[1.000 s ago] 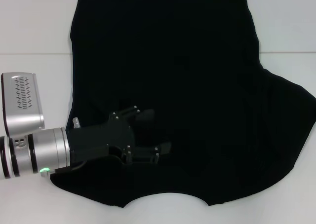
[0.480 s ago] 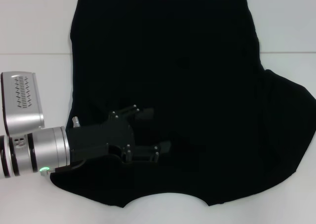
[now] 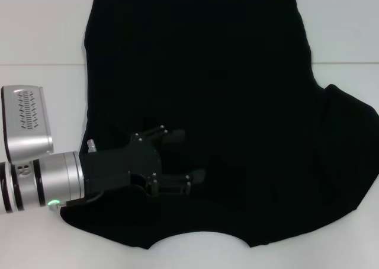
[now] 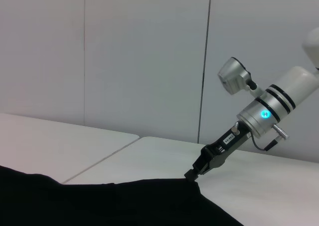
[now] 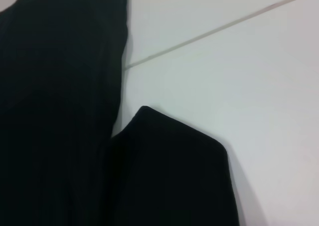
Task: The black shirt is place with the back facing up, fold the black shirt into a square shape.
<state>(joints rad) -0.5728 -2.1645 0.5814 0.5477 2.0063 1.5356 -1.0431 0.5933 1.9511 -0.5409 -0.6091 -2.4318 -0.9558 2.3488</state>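
**Q:** Changed over the last second?

**A:** Very little. Left gripper [image 3: 186, 157] barely moved, low over the near-left part of the black shirt [image 3: 225, 73], jaws apart with nothing between them. Right sleeve [image 3: 343, 150] shifted slightly outward, its near edge now a little farther right, the notch where it meets the body a touch sharper.

**Q:** Meaning for the fold?

**A:** Probably a spreading or settling step, not yet a fold. Left side already straight from hem to shoulder, seemingly with that sleeve tucked in. Right sleeve still fanned out flat on the table [image 3: 41, 32], so likely the next part to bring inward.

**Q:** Right gripper?

**A:** Absent from the head view. In the left wrist view, right gripper [image 4: 192, 175] down at the shirt's edge, apparently touching cloth; whether clamped on it cannot be told from that distance.

**Q:** Edges and room?

**A:** Shirt spread back-up across the middle of the table, neckline [image 3: 198, 236] nearest, hem at the far edge of view. Bare table along the left and beyond the right sleeve, near and far. Sleeve tip past the right border of the head view, so no seen margin there.
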